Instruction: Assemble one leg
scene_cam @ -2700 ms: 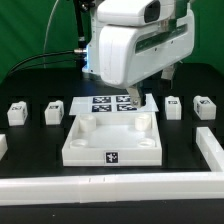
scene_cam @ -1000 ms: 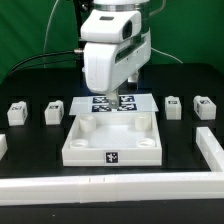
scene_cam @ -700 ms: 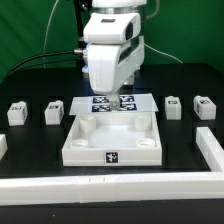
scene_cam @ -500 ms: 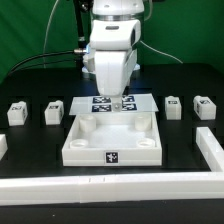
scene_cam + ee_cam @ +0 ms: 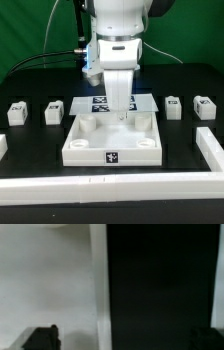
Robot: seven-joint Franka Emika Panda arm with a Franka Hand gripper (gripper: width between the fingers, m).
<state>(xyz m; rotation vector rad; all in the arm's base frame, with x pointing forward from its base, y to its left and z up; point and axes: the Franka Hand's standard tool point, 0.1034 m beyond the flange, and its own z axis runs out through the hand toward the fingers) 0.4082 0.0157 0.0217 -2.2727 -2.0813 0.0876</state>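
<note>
Legs: four in view, all loose on the black table [image 5: 30,165], and none of them is in the claw.
Leg one [image 5: 17,113]: mid-height at the exterior view's left edge, lying on its side, tag facing us.
Leg two [image 5: 54,111]: just right of leg one, with a gap between them.
Leg three [image 5: 173,106]: on the exterior view's right, past the tray's far corner.
Leg four [image 5: 203,107]: right of leg three, close to it but apart.
Tray [image 5: 110,152]: big white square at centre frame, between the two pairs of legs. It has round sockets at its corners and a tag on its front wall.
Marker board [image 5: 98,103]: flat behind the tray, partly covered by the arm.
Gripper [image 5: 122,114]: pointing straight down at centre frame, low over the tray's back edge. I can't tell whether it touches.
Claw: wide. In the wrist view the two dark fingertips [image 5: 40,338] sit far apart with the tray's back wall between them.
Under the claw: the wrist view shows a white surface beside a black one, too blurred to say more.
Arm [image 5: 115,50]: white bulk filling the upper centre.
Rail [image 5: 110,184]: long white strip low across the frame.
</note>
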